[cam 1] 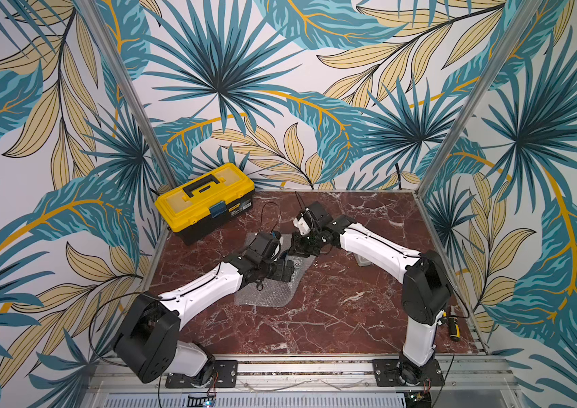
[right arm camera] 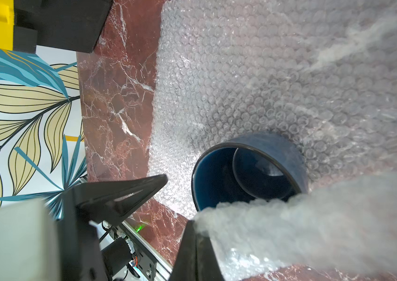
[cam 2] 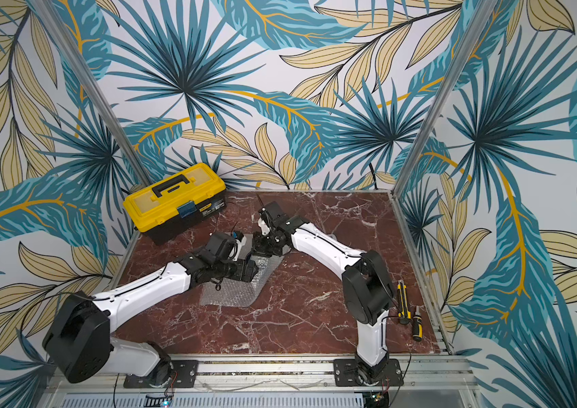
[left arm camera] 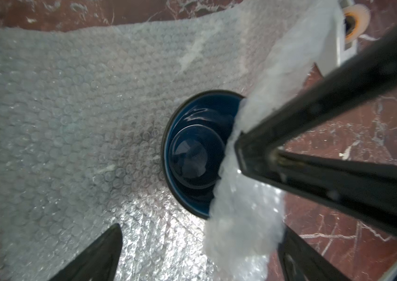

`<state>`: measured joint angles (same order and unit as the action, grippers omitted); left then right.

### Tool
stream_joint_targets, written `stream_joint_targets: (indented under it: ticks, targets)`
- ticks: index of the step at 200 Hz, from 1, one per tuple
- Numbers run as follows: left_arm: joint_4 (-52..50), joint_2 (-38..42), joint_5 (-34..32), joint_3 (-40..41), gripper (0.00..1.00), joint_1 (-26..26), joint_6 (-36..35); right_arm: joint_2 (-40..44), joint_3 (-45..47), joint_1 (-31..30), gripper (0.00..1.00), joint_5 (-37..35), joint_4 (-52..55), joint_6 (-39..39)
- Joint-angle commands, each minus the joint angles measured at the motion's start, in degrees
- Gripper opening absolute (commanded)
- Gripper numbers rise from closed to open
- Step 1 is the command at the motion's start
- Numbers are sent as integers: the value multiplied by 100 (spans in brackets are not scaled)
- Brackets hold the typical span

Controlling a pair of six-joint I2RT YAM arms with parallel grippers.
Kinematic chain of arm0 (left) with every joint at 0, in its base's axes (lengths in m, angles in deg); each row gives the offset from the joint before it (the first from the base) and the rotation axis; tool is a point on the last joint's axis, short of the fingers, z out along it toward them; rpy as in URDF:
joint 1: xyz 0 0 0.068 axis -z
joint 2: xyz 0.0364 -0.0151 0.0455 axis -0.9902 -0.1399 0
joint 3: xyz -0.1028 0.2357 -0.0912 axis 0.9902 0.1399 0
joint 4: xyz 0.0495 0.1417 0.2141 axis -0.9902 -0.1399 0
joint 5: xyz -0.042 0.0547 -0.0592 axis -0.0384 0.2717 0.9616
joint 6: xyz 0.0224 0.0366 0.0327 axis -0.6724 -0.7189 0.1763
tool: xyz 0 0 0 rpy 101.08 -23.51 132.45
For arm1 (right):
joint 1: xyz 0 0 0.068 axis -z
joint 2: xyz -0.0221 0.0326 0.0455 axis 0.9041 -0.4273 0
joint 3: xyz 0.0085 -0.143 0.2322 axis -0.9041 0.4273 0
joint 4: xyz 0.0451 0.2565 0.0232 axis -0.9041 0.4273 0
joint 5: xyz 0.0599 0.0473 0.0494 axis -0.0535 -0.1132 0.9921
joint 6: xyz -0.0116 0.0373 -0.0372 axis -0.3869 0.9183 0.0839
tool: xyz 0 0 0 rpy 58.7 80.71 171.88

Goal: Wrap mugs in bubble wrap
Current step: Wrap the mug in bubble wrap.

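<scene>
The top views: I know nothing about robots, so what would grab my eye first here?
The loud palm-leaf wallpaper all around, then a bright yellow toolbox at the far left corner of the red marble table. At the table's middle the right gripper pinches an edge of the bubble wrap, holding it up over a dark blue mug, while the left gripper hovers open nearby.

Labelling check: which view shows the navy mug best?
Right wrist: the navy mug shows rim, inside and outer wall. Left wrist looks into it, bubble wrap covering one edge. Both top views barely show it.
</scene>
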<state>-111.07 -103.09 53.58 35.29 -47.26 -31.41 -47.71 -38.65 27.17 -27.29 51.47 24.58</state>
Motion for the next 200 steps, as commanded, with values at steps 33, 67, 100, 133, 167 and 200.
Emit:
stream_joint_targets:
  ticks: [33, 67, 100, 133, 167, 200]
  targets:
    - [288, -503, -645, -485, 98, 11, 153, -149, -82, -31, 1, 7, 94, -7]
    - [288, -733, -645, -478, 94, 2, 241, 77, -100, -24, 28, -369, 485, -182]
    - [290, -766, -825, -376, 90, -46, 362, 461, -151, -23, 51, -1029, 957, -282]
    - [284, -630, -824, -247, 89, -120, 441, 622, -142, -21, 61, -1721, 1524, -271]
    - [345, -582, -725, -156, 89, -139, 463, 296, -122, -20, 67, -1643, 1477, -155]
    - [399, -590, -724, -139, 88, -139, 489, -207, -224, -18, 67, -1588, 1259, -123]
